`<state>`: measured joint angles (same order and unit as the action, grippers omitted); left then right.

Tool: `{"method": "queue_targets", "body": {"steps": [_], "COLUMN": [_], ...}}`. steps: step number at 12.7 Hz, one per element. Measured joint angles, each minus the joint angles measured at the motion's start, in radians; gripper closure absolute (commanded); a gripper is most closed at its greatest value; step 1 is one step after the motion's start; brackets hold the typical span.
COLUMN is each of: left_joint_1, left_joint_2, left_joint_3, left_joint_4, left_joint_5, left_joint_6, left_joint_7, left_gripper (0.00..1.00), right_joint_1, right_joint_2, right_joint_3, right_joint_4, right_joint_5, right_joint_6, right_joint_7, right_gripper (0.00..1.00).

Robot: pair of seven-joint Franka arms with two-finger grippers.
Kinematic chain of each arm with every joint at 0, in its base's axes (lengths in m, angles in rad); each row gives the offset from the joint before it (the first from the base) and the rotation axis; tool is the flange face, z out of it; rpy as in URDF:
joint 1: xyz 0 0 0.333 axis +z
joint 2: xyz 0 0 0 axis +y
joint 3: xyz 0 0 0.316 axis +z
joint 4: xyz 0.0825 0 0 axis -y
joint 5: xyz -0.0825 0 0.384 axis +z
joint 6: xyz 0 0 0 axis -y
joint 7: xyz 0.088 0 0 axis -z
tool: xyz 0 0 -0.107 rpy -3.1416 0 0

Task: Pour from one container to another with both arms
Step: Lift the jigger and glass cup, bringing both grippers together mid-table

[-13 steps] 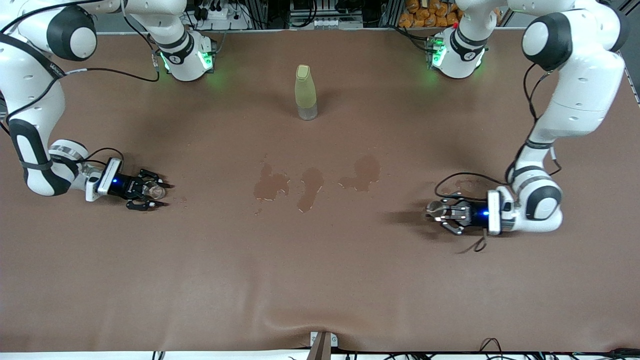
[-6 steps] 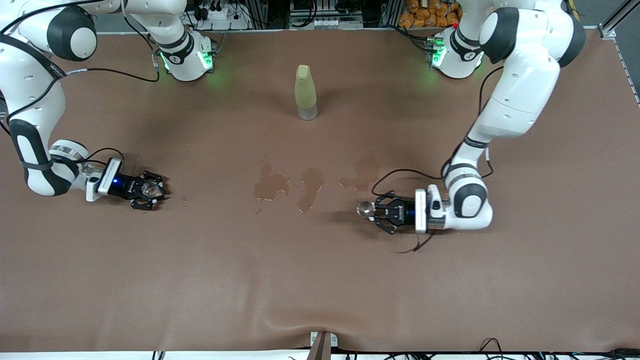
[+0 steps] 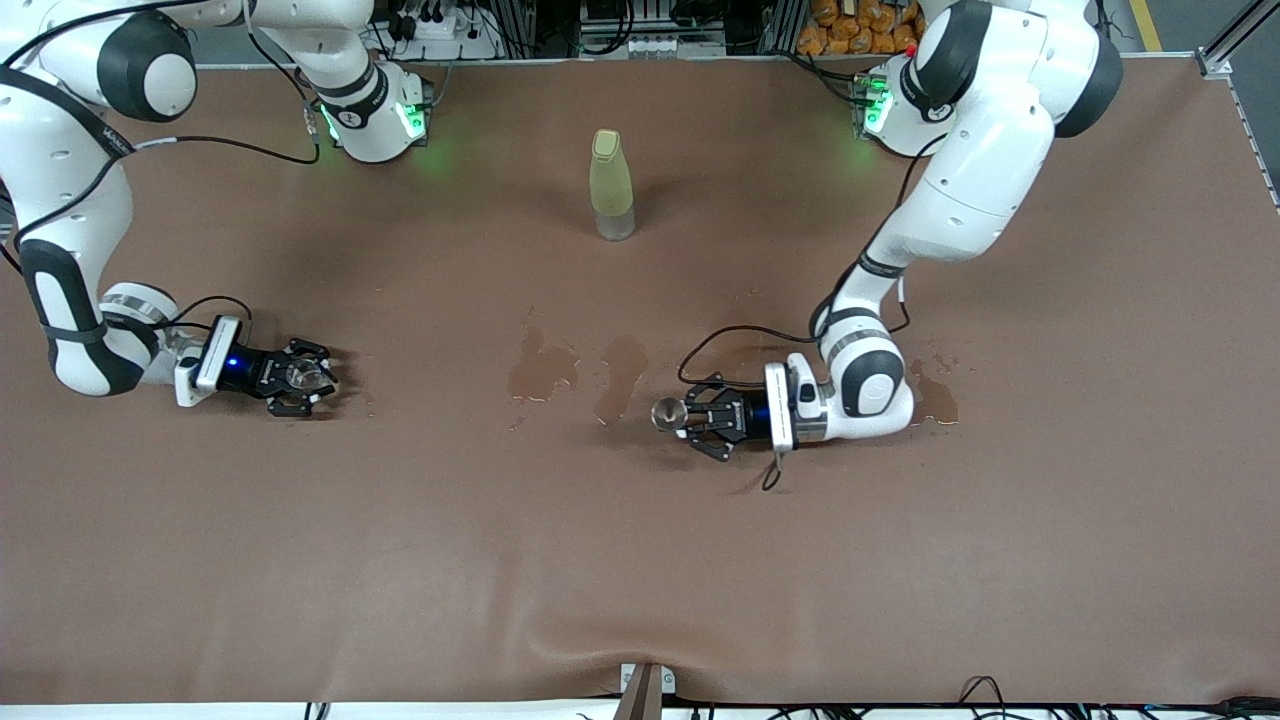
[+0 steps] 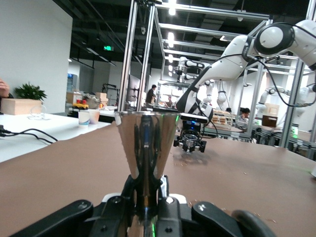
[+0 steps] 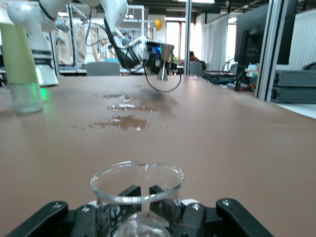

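Your left gripper (image 3: 683,414), clamped on the steel jigger (image 3: 667,412), has swung in beside the spill stains (image 3: 580,370), while your right gripper (image 3: 312,377) now clasps the glass beaker (image 3: 300,374), so pouring can start.

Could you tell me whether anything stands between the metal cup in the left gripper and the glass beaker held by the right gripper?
Nothing visible does. Between the metal cup and the glass beaker lie only flat wet patches; the bottle stands farther from the front camera.

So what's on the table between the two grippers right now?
In the front view, wet spill patches darken the brown table between the right gripper, holding a glass beaker, and the left gripper, holding a metal cup.
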<state>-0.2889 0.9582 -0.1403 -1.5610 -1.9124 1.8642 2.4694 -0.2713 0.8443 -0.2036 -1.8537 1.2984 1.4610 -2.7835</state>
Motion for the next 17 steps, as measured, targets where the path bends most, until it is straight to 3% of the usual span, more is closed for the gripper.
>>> {"method": "queue_targets", "body": {"steps": [10, 17], "left_joint_1": [-0.204, -0.222], "left_joint_2": [0.005, 0.005], "left_joint_3": [0.001, 0.002], "left_joint_4": [0.009, 0.010], "left_joint_5": [-0.171, -0.173], "left_joint_6": [0.166, 0.169], "left_joint_7": [0.019, 0.019], "left_gripper": [1.00, 1.00], "right_joint_1": [0.096, 0.206], "right_joint_2": [-0.194, -0.398], "right_joint_3": [-0.002, -0.002], "right_joint_4": [-0.011, -0.092], "right_joint_5": [0.011, 0.031], "right_joint_6": [-0.171, -0.167], "right_joint_7": [0.195, 0.410], "right_gripper": [1.00, 1.00]}}
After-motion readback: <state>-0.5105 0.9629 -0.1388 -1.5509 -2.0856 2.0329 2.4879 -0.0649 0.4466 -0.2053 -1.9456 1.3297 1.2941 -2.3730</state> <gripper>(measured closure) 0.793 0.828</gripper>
